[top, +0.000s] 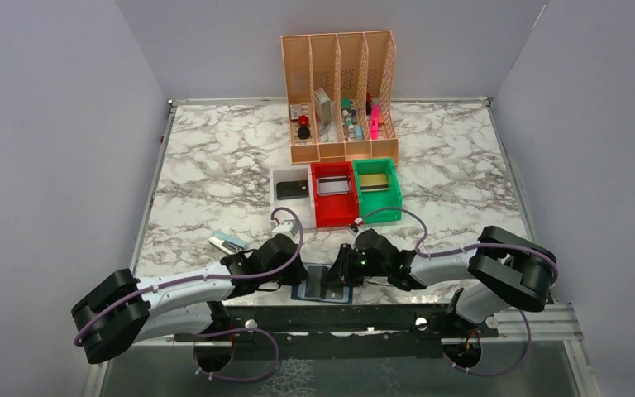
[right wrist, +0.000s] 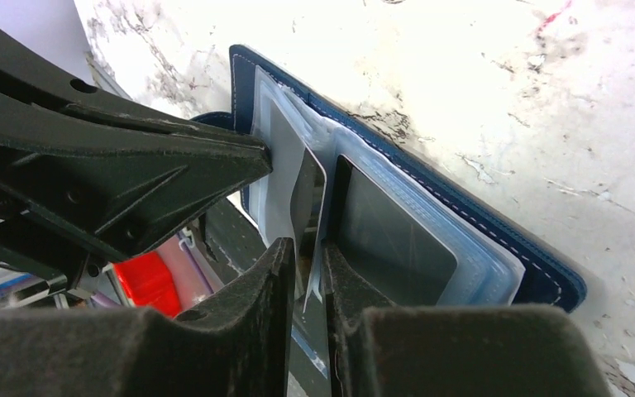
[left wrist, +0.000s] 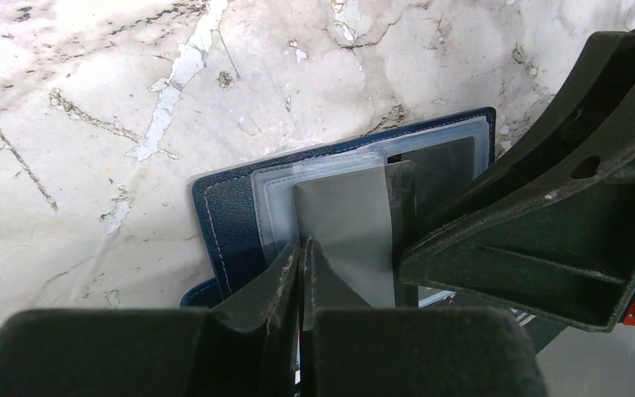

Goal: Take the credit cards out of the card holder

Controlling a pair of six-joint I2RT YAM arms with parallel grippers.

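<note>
The navy card holder [top: 324,285] lies open at the table's near edge, between both grippers. In the left wrist view a grey credit card [left wrist: 343,236] stands out of a see-through pocket of the card holder [left wrist: 231,215]. My left gripper [left wrist: 304,246] is shut on that card's edge. My right gripper [right wrist: 307,248] has its jaws a narrow gap apart, with the thin edge of a clear pocket sheet [right wrist: 318,215] loose between them. Another dark card [right wrist: 393,236] sits inside a pocket of the card holder [right wrist: 463,207]. In the top view the left gripper [top: 302,277] and right gripper [top: 343,269] meet over the holder.
White bin [top: 276,178] holds a black card, red bin [top: 334,217] a silver one, green bin [top: 392,186] a gold one. The orange file rack [top: 339,91] stands behind them. A light-blue and white object lies on the marble at the left. A black rail [top: 339,318] runs along the near edge.
</note>
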